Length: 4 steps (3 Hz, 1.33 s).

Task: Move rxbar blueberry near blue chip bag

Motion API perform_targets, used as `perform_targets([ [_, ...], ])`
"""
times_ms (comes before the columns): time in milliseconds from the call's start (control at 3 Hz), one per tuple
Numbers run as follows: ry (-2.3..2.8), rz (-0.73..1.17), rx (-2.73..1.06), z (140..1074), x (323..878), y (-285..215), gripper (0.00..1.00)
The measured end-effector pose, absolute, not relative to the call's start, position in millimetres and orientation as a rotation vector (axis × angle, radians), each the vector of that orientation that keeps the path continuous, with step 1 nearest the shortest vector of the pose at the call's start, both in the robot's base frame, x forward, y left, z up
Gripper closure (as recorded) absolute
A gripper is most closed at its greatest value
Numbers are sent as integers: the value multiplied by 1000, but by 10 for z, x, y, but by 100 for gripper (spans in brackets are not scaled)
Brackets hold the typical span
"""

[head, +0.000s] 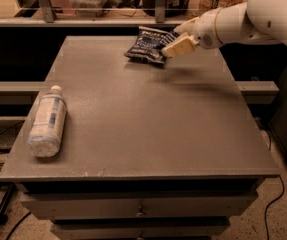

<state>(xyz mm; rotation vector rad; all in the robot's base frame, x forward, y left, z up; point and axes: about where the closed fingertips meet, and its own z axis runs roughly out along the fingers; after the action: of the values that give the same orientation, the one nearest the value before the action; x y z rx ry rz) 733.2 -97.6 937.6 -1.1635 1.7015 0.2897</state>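
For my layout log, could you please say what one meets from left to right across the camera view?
Water bottle → blue chip bag → claw, at the bag's right edge; the rxbar blueberry it grips overlaps the bag, so I omit it.

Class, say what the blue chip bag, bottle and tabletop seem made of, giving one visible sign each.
Blue chip bag: likely plastic film, crinkled, glossy. Bottle: clear plastic, see-through, white cap. Tabletop: matte grey, perhaps laminate. Gripper, holding the rxbar blueberry, hovers beside the bag.
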Motion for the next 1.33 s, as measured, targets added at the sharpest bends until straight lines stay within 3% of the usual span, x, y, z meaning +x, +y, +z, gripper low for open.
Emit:
perform_targets([
  [667,1705,295,-1005,9224,7991,-1060,58],
  [1333,1709,307,-973,9194,8200,-1036,12],
])
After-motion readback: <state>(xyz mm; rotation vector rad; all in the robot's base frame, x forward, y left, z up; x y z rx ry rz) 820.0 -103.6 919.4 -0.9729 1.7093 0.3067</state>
